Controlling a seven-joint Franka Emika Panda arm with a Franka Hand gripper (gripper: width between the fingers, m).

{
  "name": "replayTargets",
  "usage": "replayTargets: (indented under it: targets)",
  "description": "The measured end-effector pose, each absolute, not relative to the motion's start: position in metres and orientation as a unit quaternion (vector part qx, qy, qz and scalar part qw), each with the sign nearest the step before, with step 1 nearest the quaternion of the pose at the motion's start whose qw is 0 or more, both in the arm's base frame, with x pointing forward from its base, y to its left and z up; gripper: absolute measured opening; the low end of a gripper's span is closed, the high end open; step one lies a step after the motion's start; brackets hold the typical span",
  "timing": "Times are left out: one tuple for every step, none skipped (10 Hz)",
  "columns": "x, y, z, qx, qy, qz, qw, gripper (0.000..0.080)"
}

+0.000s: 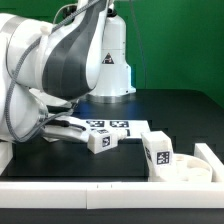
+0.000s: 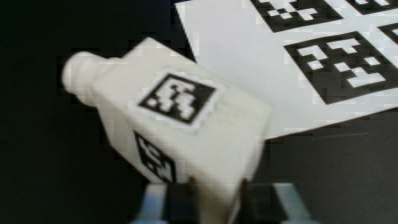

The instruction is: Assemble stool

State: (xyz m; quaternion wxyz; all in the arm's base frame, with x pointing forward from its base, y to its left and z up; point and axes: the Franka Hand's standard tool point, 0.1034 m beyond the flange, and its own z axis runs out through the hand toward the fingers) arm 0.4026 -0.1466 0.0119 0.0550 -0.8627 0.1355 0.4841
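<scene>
Arm (image 1: pixel 50 60), white and grey, is the biggest thing in sight, bending down from the exterior view's left toward the marker board (image 1: pixel 110 126). The black table (image 1: pixel 172 116) spreads under the board, and a long white border rail (image 1: pixel 90 186) runs along the table's edge on the camera side of the board. The round stool seat (image 1: pixel 190 168) lies flat, well apart from the board toward the exterior view's right, with an upright leg (image 1: pixel 157 150) at the seat's rim nearest the board. A held leg (image 2: pixel 169 110), tagged on two faces, sits tilted just beside the board's edge. The gripper (image 2: pixel 214 200) pinches it at the end away from its peg.
</scene>
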Motion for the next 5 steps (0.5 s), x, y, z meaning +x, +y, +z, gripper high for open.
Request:
replayTargets:
  targets:
    - [0.4026,-0.1466,0.0119,-0.863,0.135,0.484,0.055,0.0032]
    - [0.4026,-0.1466,0.0119,-0.863,0.135,0.484,0.055,0.0009]
    - [0.4026,-0.1466,0.0119,-0.863,0.135,0.484,0.055,0.0009]
    - [0.4026,-0.1466,0.0119,-0.863,0.135,0.484,0.055,0.0001]
    - [0.4028,-0.1468,0.0139,-0.863,0.133,0.485,0.055,0.0001]
